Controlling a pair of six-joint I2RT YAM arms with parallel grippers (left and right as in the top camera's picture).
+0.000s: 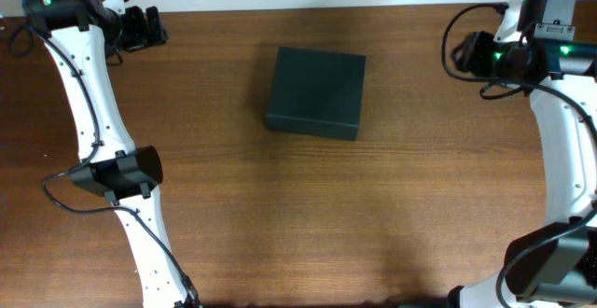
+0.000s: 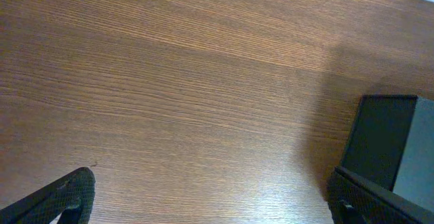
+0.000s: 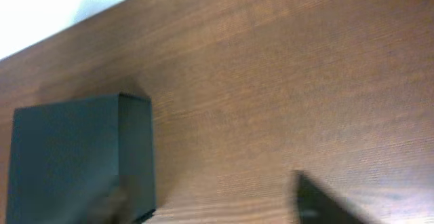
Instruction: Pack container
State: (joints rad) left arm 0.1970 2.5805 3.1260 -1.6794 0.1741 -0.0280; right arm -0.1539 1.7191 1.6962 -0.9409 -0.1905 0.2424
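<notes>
The left end effector [image 1: 160, 30] hangs released, its two dark fingers [image 2: 71, 195] spread wide with only bare wood between them. It is at the far-left corner of the tabletop [image 1: 280, 215], about 10 o'clock from the container [image 1: 315, 91] and well apart from it. The right end effector [image 1: 457, 56] is likewise released: in its wrist view one finger [image 3: 322, 200] shows at 5 o'clock and a blurred one at 7 o'clock, gripping nothing. It hovers near the far-right edge, about 2 o'clock from the container, also well apart. The container, dark green-black and matte, lies flat with its lid shut, a little toward 12 o'clock from the tabletop's centre and slightly turned against the wood grain. In the left wrist view its corner shows at 4 o'clock; in the right wrist view it sits at 8 o'clock
</notes>
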